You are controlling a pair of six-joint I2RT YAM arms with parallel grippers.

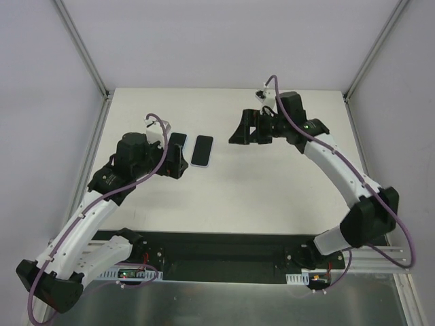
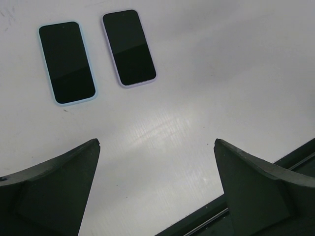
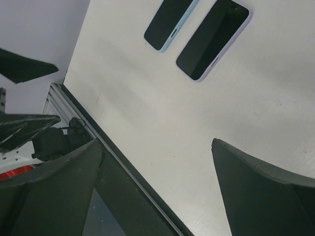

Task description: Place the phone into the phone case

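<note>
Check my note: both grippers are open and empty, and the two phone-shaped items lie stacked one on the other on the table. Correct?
Not stacked. The left wrist view shows the blue-edged item and the lilac-edged item lying side by side, apart, flat on the table. The left gripper and right gripper are indeed open and empty.

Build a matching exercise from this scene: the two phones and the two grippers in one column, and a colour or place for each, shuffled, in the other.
Column one (phones as the left wrist view shows them):
1. left phone
2. right phone
3. left gripper
4. right gripper

Column two:
a. open, off to the right of both phones in the top view
b. lilac rim
c. open, its arm hiding part of a phone in the top view
d. light blue rim

Pairs: 1-d, 2-b, 3-c, 4-a.
</note>
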